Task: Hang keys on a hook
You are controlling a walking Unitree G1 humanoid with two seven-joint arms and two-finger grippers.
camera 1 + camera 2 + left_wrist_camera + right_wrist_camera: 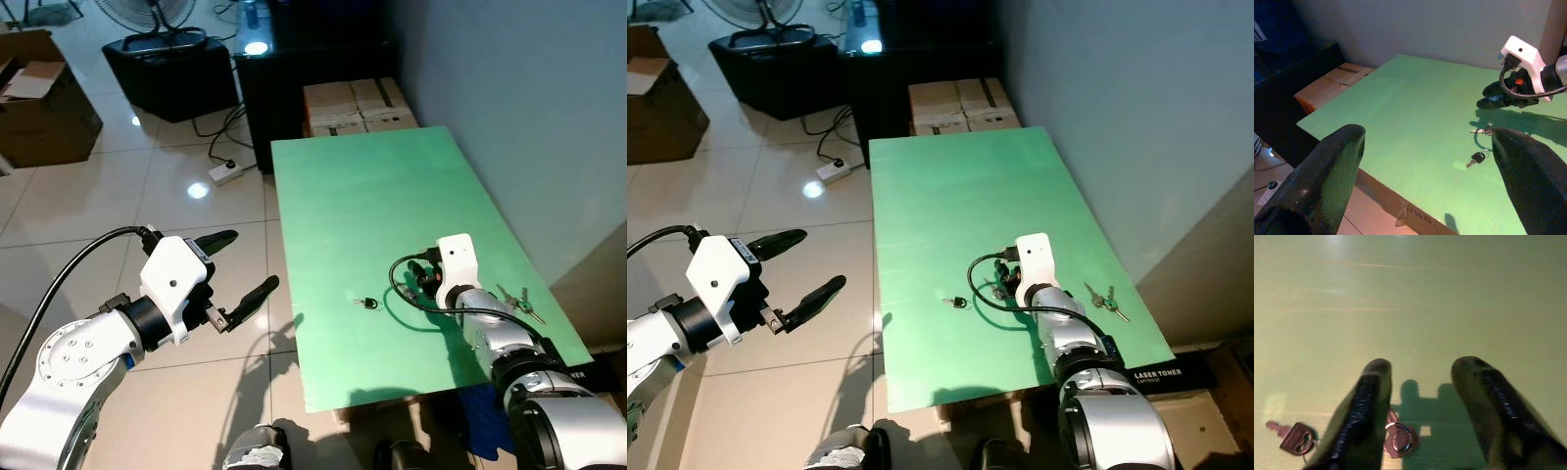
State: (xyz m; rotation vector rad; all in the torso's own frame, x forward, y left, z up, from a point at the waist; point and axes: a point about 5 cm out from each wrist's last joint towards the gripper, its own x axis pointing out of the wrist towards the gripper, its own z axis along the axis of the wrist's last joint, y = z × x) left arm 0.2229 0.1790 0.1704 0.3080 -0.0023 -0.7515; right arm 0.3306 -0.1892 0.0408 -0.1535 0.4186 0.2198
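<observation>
While the right gripper (1420,377) hovers low over the green table (382,196), its two fingers stand apart and clamp nothing.

Item, black-headed key (367,303): flat on the green table near its front edge, toward the floor side. In the right wrist view a key ring (1399,440) lies just beside one finger, with this key on the far side of that finger; whether the finger touches the ring cannot be told.

Item, second bunch of keys (517,301): on the green table near its wall-side edge, well apart from the first.

Item, left gripper (240,269): off the green table, over the tiled floor (118,186), fingers spread wide, holding nothing.

Item, cardboard boxes (355,106): beyond the table's far end.

Item, hook: none made out.

Step in hand, by my judgement: the pick-up, not yet made. Next move calls for shifting the right gripper sideways until the ring sits between its fingers, then lowering and closing; a thin ring lying flat may slip out.
</observation>
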